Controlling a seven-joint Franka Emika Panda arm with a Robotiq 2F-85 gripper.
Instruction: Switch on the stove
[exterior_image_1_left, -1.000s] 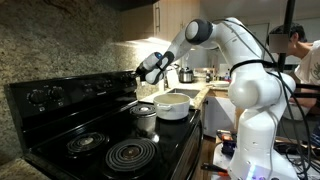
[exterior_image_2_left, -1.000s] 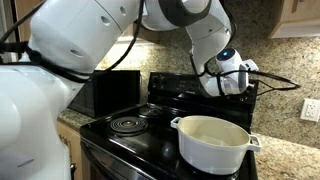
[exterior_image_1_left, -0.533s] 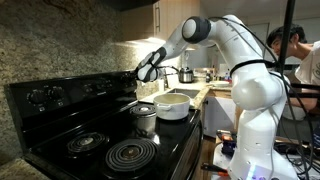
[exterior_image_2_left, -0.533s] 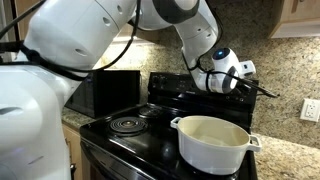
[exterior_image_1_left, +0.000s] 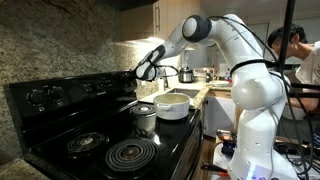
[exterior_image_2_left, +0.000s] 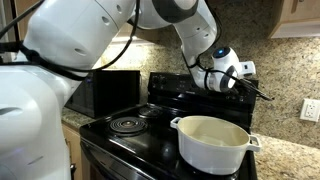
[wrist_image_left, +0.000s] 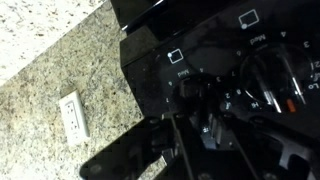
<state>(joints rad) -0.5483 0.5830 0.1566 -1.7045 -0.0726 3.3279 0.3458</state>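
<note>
The stove (exterior_image_1_left: 100, 140) is glossy black with spiral coil burners and a raised back panel of knobs; it also shows in an exterior view (exterior_image_2_left: 150, 118). My gripper (exterior_image_1_left: 136, 73) is at the panel's end, level with the knobs, in both exterior views (exterior_image_2_left: 250, 88). In the wrist view my dark fingers (wrist_image_left: 205, 122) sit on either side of a knob (wrist_image_left: 200, 100) on the black panel and appear closed on it. The picture is dark there.
A white pot (exterior_image_1_left: 173, 106) stands on a burner near my arm (exterior_image_2_left: 212, 142). A small metal pot (exterior_image_1_left: 146, 116) sits on the far counter. A wall outlet (wrist_image_left: 72, 115) is on the granite backsplash. A person (exterior_image_1_left: 300, 50) stands behind the robot.
A second ago my gripper was already at the knob; it only turned. Over the last half second nothing visibly moved.
</note>
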